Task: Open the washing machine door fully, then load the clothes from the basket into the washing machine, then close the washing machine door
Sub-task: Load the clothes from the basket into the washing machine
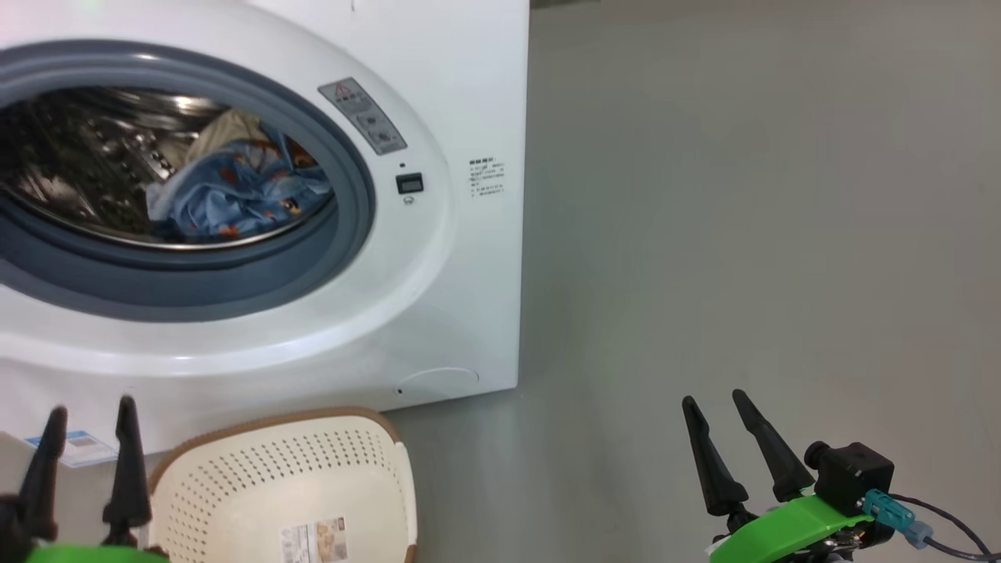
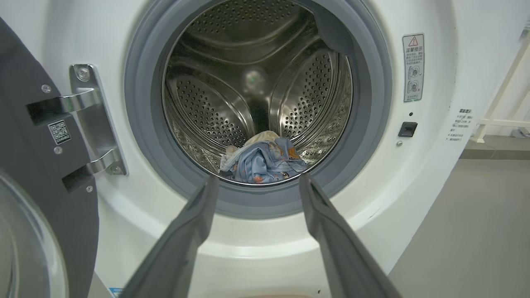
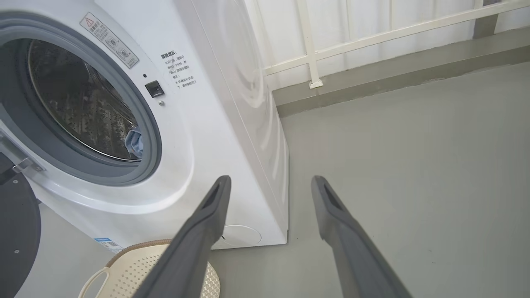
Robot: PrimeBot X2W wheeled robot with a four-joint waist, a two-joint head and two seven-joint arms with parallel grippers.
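Note:
The white washing machine (image 1: 469, 94) stands open, its steel drum holding the light blue printed clothes (image 1: 235, 191) (image 2: 265, 161) (image 3: 134, 141). Its door (image 2: 45, 174) is swung wide to the left on a metal hinge (image 2: 93, 120); the dark edge of the door (image 3: 16, 236) also shows in the right wrist view. The cream perforated basket (image 1: 289, 477) (image 3: 136, 269) sits on the floor before the machine, with only a label inside. My left gripper (image 1: 90, 410) (image 2: 256, 182) is open, held in front of the drum mouth. Over the floor to the right, my right gripper (image 1: 715, 399) (image 3: 269, 184) is open.
Grey floor (image 1: 743, 234) stretches to the right of the machine. A white railing (image 3: 314, 49) runs along the wall behind it. A small blue label (image 1: 82, 447) sits low on the machine's front.

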